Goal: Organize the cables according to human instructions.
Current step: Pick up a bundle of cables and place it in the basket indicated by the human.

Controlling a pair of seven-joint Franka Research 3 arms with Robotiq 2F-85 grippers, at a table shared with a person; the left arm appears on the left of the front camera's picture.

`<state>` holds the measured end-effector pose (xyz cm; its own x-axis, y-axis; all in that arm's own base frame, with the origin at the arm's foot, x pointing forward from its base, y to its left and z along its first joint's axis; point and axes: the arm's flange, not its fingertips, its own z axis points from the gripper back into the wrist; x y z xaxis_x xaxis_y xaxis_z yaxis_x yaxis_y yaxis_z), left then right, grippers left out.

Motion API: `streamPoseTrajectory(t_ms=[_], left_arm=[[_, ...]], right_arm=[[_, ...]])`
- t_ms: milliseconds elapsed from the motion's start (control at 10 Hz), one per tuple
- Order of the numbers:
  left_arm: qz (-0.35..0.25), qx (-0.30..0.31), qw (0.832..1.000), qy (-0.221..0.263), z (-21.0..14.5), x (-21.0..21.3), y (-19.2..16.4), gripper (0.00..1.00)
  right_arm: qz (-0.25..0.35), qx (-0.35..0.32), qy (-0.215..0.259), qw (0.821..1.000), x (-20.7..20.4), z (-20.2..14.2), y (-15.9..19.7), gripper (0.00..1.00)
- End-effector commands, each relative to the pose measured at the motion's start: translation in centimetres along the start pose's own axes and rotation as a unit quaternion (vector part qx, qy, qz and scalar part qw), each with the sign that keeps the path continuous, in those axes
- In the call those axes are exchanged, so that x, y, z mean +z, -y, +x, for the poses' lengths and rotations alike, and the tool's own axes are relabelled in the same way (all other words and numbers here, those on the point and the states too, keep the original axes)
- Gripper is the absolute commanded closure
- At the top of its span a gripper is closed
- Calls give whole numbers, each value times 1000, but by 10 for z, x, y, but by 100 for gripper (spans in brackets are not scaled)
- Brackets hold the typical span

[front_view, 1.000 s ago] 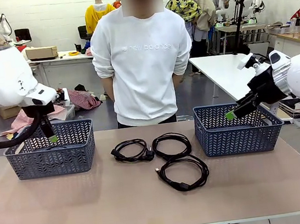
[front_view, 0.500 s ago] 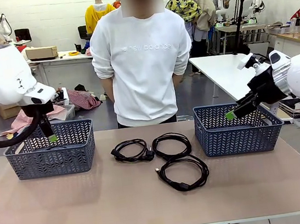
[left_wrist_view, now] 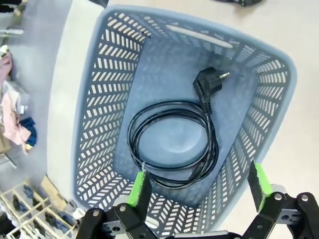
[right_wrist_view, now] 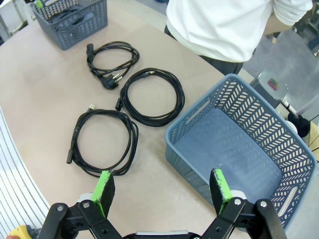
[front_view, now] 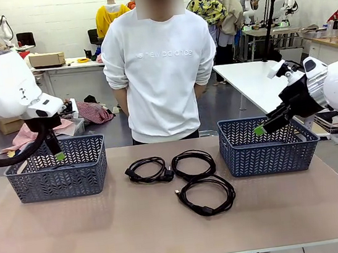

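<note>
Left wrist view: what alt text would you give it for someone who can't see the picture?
One coiled black cable lies flat on the floor of a blue-grey slatted basket, its plug toward the far wall, seen from above. The left gripper hangs open over the near rim, holding nothing.

Barely any change: left arm (front_view: 8, 85) held its height above the left basket (front_view: 14, 184); person (front_view: 162, 71) shifted slightly left.
</note>
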<state>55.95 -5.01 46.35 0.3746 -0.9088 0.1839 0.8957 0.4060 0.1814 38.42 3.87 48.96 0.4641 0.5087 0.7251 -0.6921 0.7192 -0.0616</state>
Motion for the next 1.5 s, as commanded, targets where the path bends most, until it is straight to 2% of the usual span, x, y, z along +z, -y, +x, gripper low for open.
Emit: streamPoseTrajectory(t_ms=[0, 300, 800, 1200, 1400], left_arm=[[-11, 13, 999, 31, 8, 13, 25, 0], [-21, 19, 997, 77, 11, 34, 79, 0], [-59, -10, 991, 116, 6, 29, 160, 0], [-65, -34, 991, 110, 12, 17, 181, 0], [-65, -18, 993, 99, 15, 23, 179, 0]], right_arm=[[3, -3, 4, 1000, 0, 0, 0, 0], [3, -3, 4, 1000, 0, 0, 0, 0], [3, -3, 4, 1000, 0, 0, 0, 0], [3, -3, 4, 1000, 0, 0, 0, 0], [3, -3, 4, 1000, 0, 0, 0, 0]])
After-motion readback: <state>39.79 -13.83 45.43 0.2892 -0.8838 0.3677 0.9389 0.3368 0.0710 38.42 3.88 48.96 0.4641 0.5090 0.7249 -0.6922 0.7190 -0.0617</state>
